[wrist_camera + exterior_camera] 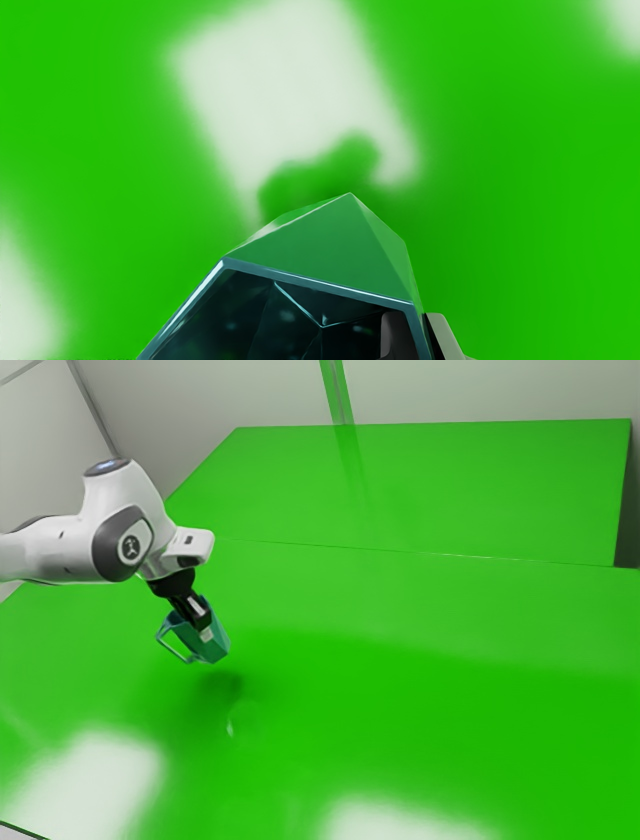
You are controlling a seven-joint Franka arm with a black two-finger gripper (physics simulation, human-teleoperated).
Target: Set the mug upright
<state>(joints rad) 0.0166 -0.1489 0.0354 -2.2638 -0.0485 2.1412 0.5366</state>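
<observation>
The teal, angular mug (214,649) hangs tilted above the green table in the exterior view, its handle toward that view's left and a shadow on the table below. My gripper (205,628) reaches down to it from the upper left and is shut on its wall. In the wrist view the mug (325,250) shows its faceted outer side and dark open inside. There the gripper (419,327) has one finger inside the mug and the other against the outside, with the rim between them. The handle's far end is hidden in the wrist view.
The glossy green table (400,690) extends widely around and below the mug, with bright white reflections on it. A raised-looking green panel (430,485) stands along the back, in front of a grey wall (480,390).
</observation>
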